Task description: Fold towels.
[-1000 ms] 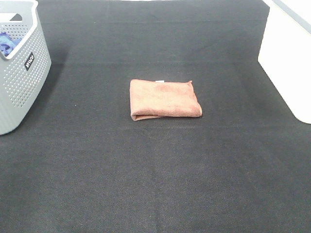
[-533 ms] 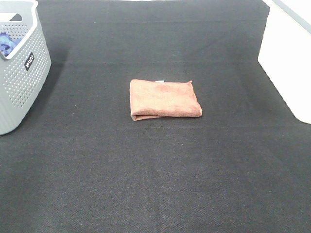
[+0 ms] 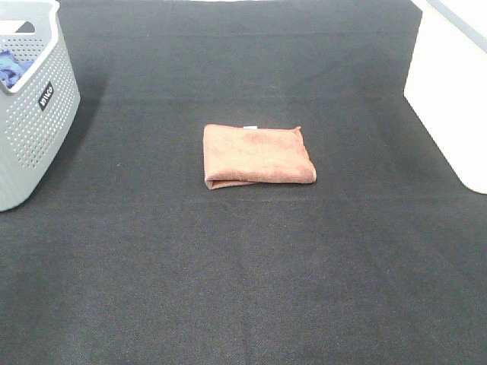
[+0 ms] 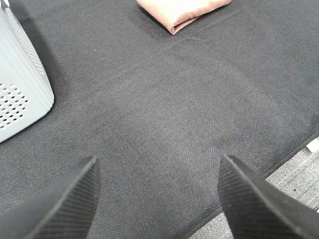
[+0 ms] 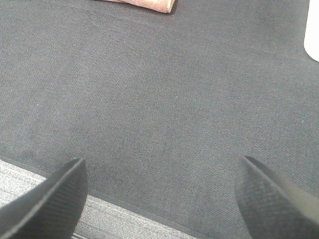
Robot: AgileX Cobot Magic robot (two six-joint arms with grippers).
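Note:
The reddish-brown towel (image 3: 257,156) lies folded into a flat rectangle in the middle of the black mat, with a small white tag at its far edge. It also shows in the left wrist view (image 4: 183,11) and at the edge of the right wrist view (image 5: 144,4). Neither arm shows in the high view. My left gripper (image 4: 157,199) is open and empty, over the mat's near edge, well apart from the towel. My right gripper (image 5: 159,196) is open and empty, also over the near edge.
A grey perforated basket (image 3: 34,114) with something blue inside stands at the far left; it also shows in the left wrist view (image 4: 20,89). A white box (image 3: 453,91) stands at the right edge. The black mat (image 3: 243,274) covers the table.

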